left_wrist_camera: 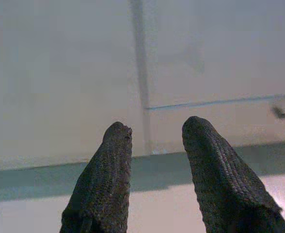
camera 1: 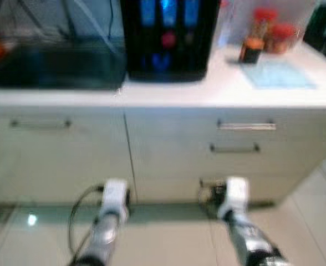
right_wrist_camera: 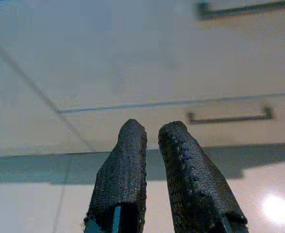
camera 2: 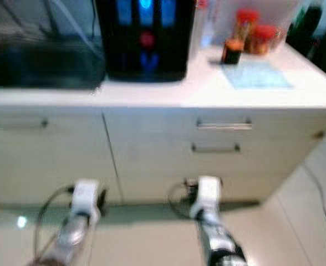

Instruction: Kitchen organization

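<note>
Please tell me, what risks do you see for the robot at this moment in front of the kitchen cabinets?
The eye views are blurred, so the jars are hard to locate. Both arms hang low near the drawer fronts; the right gripper could catch a drawer handle if it advances. The black appliance crowds the countertop.

Left gripper (left_wrist_camera: 152, 133) jaws apart, cabinet doors (left_wrist_camera: 60, 73) ahead, floor (left_wrist_camera: 147, 213) below

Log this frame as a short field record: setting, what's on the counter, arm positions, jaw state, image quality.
Setting: white kitchen counter above drawers
Counter items: black appliance with blue lights, red-lidded jars, pale blue mat, dark sink to the left
Left gripper: low, facing cabinet fronts, jaws apart, holding nothing
Right gripper: low, facing drawers, jaws slightly apart, holding nothing
Image quality: head views blurred
</note>
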`<state>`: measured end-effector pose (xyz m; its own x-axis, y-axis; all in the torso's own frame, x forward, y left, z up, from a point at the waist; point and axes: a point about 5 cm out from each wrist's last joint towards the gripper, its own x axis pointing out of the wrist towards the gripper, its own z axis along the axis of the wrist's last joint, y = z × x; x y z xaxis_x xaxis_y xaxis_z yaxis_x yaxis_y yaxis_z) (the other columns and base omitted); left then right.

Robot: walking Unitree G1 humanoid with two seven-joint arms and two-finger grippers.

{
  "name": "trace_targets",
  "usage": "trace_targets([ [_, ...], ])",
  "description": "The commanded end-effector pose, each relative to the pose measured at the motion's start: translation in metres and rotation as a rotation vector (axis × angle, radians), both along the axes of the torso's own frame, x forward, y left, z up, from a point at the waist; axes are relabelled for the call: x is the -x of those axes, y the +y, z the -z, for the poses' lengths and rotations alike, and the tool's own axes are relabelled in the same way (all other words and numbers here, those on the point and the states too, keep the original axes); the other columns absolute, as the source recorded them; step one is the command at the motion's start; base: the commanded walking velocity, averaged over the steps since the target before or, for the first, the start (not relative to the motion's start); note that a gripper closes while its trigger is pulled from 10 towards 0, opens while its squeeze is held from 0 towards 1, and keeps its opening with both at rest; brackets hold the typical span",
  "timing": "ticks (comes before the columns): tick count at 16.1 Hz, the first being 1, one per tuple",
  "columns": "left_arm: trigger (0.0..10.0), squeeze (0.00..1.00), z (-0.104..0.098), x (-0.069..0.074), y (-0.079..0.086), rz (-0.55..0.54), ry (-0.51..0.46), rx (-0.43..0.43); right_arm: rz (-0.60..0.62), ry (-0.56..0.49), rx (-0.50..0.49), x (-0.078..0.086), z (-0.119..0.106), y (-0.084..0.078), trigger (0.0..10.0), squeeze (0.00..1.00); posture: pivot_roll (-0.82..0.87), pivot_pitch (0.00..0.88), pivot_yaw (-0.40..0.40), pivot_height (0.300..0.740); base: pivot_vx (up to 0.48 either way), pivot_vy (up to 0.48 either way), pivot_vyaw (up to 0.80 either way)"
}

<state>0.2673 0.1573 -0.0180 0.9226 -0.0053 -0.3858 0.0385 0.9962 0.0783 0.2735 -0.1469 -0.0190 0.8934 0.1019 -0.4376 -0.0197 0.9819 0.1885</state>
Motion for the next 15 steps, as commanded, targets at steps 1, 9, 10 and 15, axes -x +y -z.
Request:
trace_targets([
  [1,10.0,0.0,0.001,0.0,-0.006,0.0,0.002,0.012,0.018,-0.002,0.015,-0.001,-0.001,-0.009,10.0,0.0,0.12,0.013,0.014,0.74,0.0,0.0,0.8],
  [9,10.0,0.0,-0.001,0.0,-0.005,-0.009,-0.011,0.009,0.014,-0.051,-0.003,-0.009,-0.01,-0.009,10.0,0.0,0.12,0.016,0.015,0.74,0.0,0.0,0.2],
  [10,10.0,0.0,-0.002,0.0,-0.004,-0.015,-0.026,0.005,0.006,-0.065,0.014,-0.01,-0.011,-0.009,10.0,0.0,0.12,0.015,0.015,0.74,0.0,0.0,0.0],
  [15,10.0,0.0,-0.036,-0.02,0.009,-0.04,-0.25,-0.063,-0.069,-0.282,0.07,-0.033,-0.047,-0.011,10.0,0.0,0.12,0.004,0.014,0.74,0.0,0.0,0.0],
])
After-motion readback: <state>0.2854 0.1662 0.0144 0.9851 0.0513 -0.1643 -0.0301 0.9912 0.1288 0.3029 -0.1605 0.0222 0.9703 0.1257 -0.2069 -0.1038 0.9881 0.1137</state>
